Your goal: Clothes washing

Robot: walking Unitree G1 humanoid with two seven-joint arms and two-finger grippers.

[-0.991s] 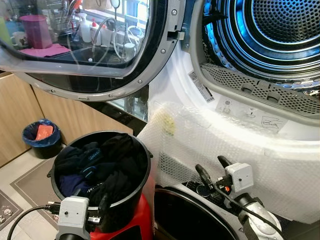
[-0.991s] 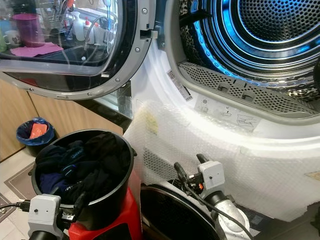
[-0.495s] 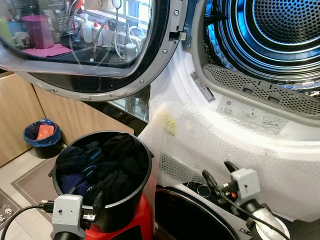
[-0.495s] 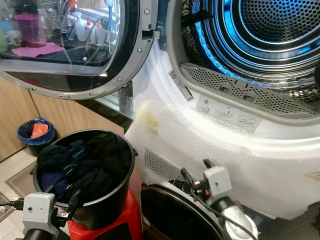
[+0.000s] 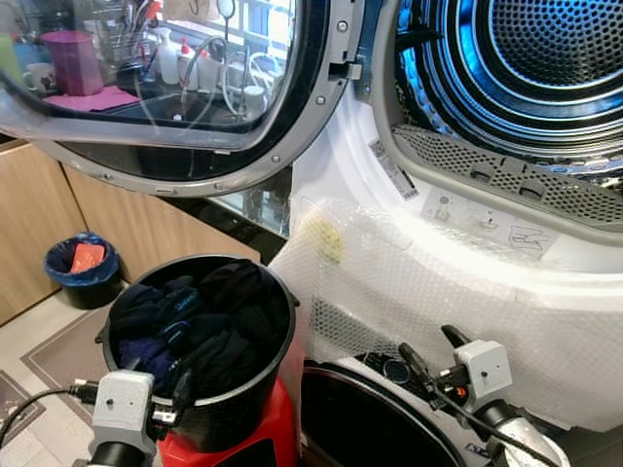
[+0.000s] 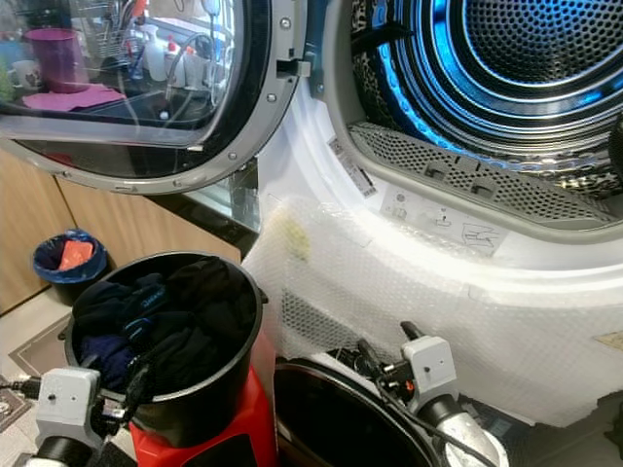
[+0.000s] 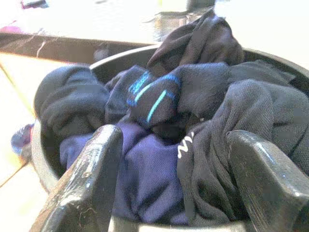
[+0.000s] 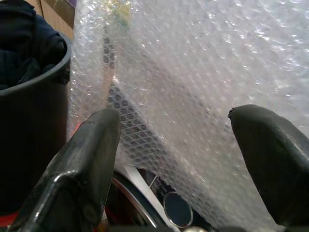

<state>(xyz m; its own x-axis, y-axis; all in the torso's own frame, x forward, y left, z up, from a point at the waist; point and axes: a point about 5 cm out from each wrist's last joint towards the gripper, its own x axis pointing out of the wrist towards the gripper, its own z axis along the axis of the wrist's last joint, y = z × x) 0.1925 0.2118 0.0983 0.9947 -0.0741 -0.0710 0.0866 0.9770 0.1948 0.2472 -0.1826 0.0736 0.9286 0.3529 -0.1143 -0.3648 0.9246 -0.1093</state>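
- Right gripper [image 8: 176, 140] is pointing straight at the bubble wrap [image 8: 207, 87], fingers [image 8: 84, 164] spread wide apart w/ nothing between them.
- Bubble wrap is hanging as a clear sheet across most of the frame; a dark perforated panel [image 8: 128, 123] is showing through it.
- Yellowish patch [image 8: 118, 9] is showing thru the wrap near its upper edge.
- Black bucket [image 8: 34, 121] is sitting just beside the wrap's edge, rim touching or nearly touching it; can't tell which.
- Dark clothes [image 8: 26, 43] are piling above the bucket rim.
- Small round dial [image 8: 177, 210] is peeking out just under the wrap's lower edge, next to a curved silver rim [image 8: 137, 200].
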